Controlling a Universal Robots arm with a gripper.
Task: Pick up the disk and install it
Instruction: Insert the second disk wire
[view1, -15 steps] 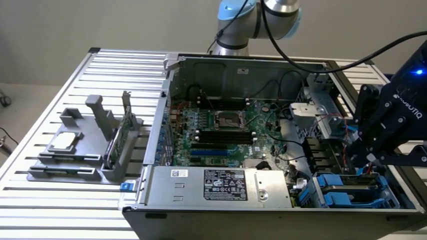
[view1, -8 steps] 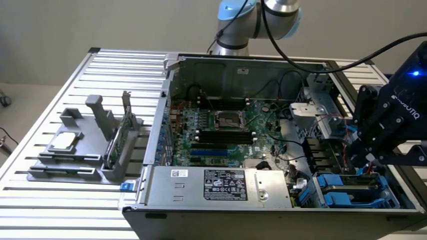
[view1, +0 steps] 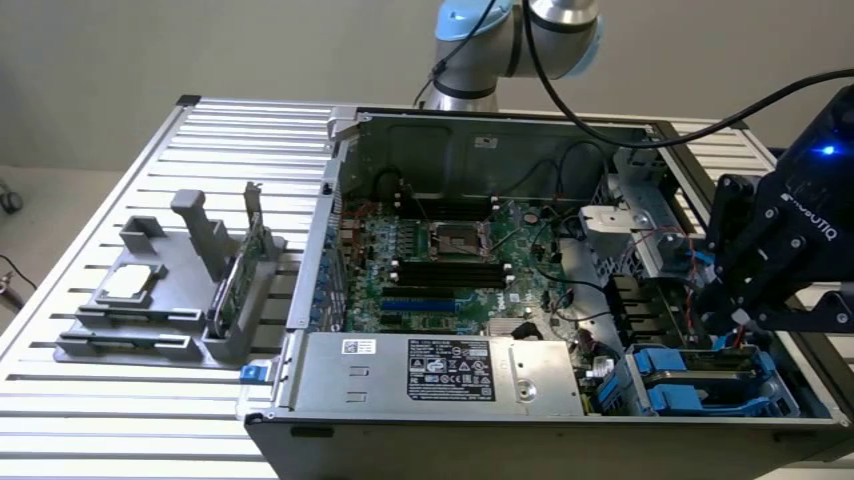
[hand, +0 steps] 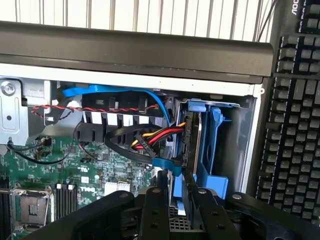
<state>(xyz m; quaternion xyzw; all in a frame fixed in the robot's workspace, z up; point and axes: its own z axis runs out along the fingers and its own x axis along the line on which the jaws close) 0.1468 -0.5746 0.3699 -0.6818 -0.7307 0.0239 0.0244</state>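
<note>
The black robot gripper (view1: 738, 322) hangs over the drive-bay corner of the open grey metal computer case (view1: 534, 420), at the exterior view's right. Room is tight: the case wall, blue plastic bay frames (hand: 216, 150) and a bundle of red, yellow and black cables (hand: 150, 137) crowd it. The silver-grey disk with blue rails (hand: 186, 165) stands on edge in the bay, its long axis running down into the case. The fingers (hand: 152, 212) sit partly open beside the disk, around the blue cable end; whether they grip it I cannot tell.
</note>
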